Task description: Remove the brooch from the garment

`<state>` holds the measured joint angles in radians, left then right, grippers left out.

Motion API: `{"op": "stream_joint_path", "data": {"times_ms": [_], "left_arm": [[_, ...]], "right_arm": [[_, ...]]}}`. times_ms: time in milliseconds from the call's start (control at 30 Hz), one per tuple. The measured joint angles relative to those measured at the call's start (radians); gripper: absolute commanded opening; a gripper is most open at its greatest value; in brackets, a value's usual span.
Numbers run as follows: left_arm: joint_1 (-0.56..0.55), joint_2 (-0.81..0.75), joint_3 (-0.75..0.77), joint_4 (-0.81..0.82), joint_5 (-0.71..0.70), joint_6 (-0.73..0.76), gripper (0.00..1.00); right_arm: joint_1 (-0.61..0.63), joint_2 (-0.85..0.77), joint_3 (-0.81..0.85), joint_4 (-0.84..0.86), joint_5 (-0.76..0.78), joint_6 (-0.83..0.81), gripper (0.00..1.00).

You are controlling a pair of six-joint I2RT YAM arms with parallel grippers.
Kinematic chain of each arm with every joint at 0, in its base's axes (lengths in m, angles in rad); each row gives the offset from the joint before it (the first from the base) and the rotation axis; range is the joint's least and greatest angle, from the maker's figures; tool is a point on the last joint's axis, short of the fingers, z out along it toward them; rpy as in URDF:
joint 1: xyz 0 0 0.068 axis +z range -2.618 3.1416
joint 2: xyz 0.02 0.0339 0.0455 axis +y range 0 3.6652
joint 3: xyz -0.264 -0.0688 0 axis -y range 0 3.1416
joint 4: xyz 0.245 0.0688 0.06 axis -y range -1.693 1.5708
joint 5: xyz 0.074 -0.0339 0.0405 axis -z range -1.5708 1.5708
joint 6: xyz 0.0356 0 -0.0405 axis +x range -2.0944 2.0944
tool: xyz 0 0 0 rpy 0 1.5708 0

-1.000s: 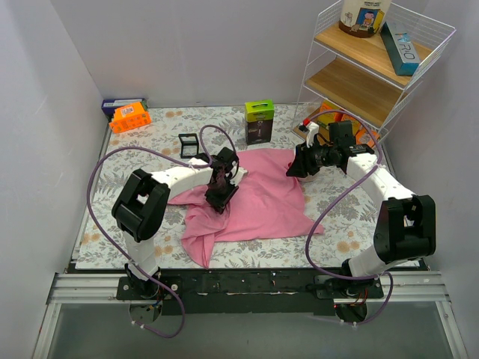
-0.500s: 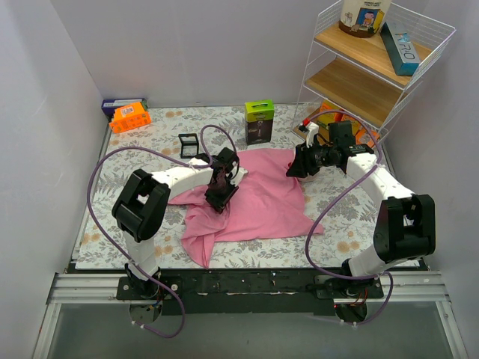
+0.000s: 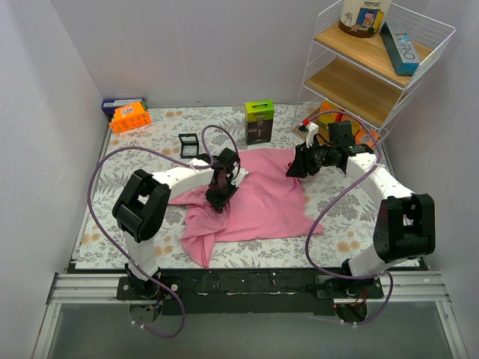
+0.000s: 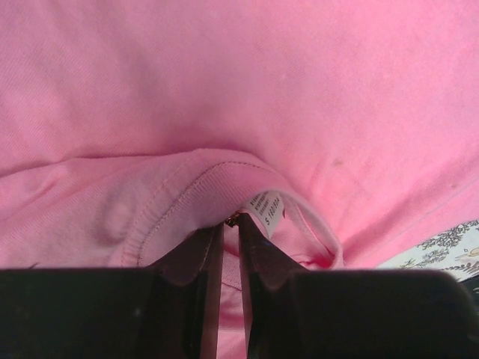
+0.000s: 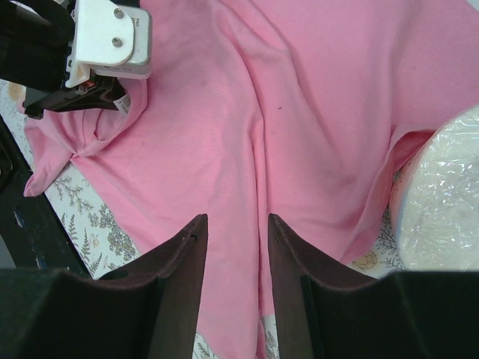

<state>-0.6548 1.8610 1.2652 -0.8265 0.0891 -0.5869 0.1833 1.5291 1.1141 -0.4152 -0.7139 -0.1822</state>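
1. The garment [image 3: 262, 202], pink and rumpled, lies spread on the flowered table cover [image 3: 142, 149] in the middle of the table. One narrow end trails toward the near edge on the left.
2. The left gripper [image 4: 231, 223] is down on the garment's left part, at its ribbed collar [image 4: 187, 191]. Its two fingers are nearly together, with only a thin slit between them. The tips are at the collar edge, just beside a small white label [image 4: 266, 211].
3. At those tips sits a tiny brownish speck [image 4: 233, 218], too small to say what it is. I cannot tell whether the fingers pinch it, the cloth, or nothing.
4. The right gripper [image 5: 236, 218] hangs above the garment's far right part. Its fingers are well apart with nothing between them, and only pink cloth lies below.
5. In the right wrist view, a round whitish thing [image 5: 443, 187] in clear wrap lies against the garment's edge.
6. Farther back, a small black square frame [image 3: 188, 144] lies to the left and a green box [image 3: 259, 122] stands upright near the far middle. An orange box [image 3: 130, 117] sits in the far left corner, with a blue box [image 3: 120, 105] behind it.
7. A wire shelf [image 3: 352, 82] with wooden boards stands at the far right, carrying a jar [image 3: 364, 16] and a blue carton [image 3: 400, 46].
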Motion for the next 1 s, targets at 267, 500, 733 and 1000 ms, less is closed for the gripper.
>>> {"op": "stream_joint_path", "data": {"times_ms": [267, 500, 733, 1000], "left_arm": [[-0.005, 0.0, 0.002, 0.0, 0.0, 0.007, 0.0], [-0.006, 0.0, 0.002, 0.001, -0.013, 0.019, 0.0], [-0.013, 0.0, 0.003, 0.001, -0.038, 0.045, 0.0], [-0.013, 0.0, 0.007, -0.002, -0.05, 0.064, 0.0]], "right_arm": [[0.0, 0.0, 0.0, 0.0, 0.0, 0.0, 0.45], [0.0, 0.003, 0.0, 0.0, 0.0, 0.0, 0.45], [0.0, 0.003, 0.0, 0.0, 0.0, 0.0, 0.45], [0.0, 0.003, 0.0, 0.0, 0.0, 0.0, 0.45]]}}
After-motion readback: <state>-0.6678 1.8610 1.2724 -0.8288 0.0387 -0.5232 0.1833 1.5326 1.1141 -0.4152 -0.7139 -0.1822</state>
